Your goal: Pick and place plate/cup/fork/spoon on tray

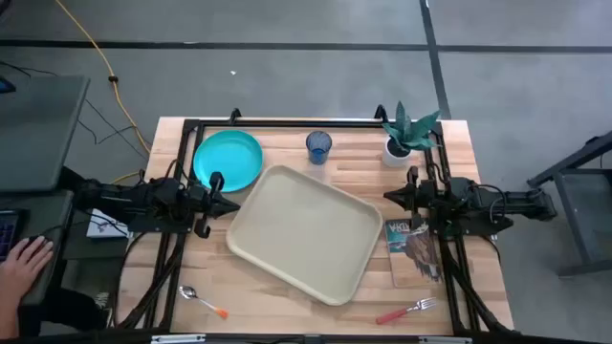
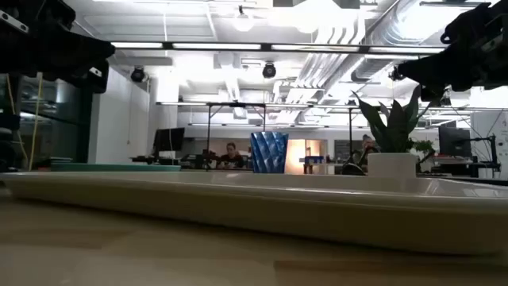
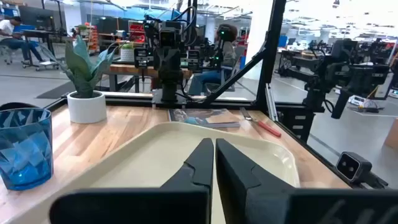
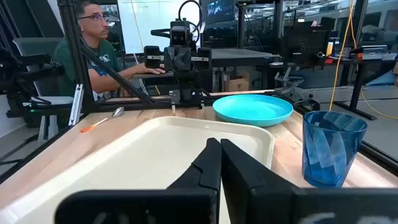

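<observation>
The tray (image 1: 308, 232) is lying empty and skewed in the middle of the counter (image 1: 287, 308), so nothing has yet been placed and every item is waiting around it.

Nearest the front edge of the counter, the spoon (image 1: 202, 301) is resting off the tray's front-left corner and the fork (image 1: 407, 311) off its front-right corner, each flat on the wood with bare counter around it, which looks like fair room for a descent from above.

Level with the tray, the left gripper (image 1: 218, 195) is hovering just beside its left rim with its fingers (image 3: 198, 167) pressed together and holding nothing. The right gripper (image 1: 398, 196) is parked just beside the right rim, fingers (image 4: 209, 163) likewise closed and empty. Both are pointing inward at the tray, seemingly a resting pose. A printed card (image 1: 409, 241) is lying by the tray's right rim under the right arm.

Beyond the tray, the plate (image 1: 228, 160) is sitting off its rear-left corner, close to the left gripper and near the black frame rail (image 1: 287, 123), so a lift there is probably tighter. The cup (image 1: 318, 146) is standing upright behind the tray's rear rim, apart from it. A potted plant (image 1: 405, 134) is standing farther right of the cup, near the rear-right corner.
</observation>
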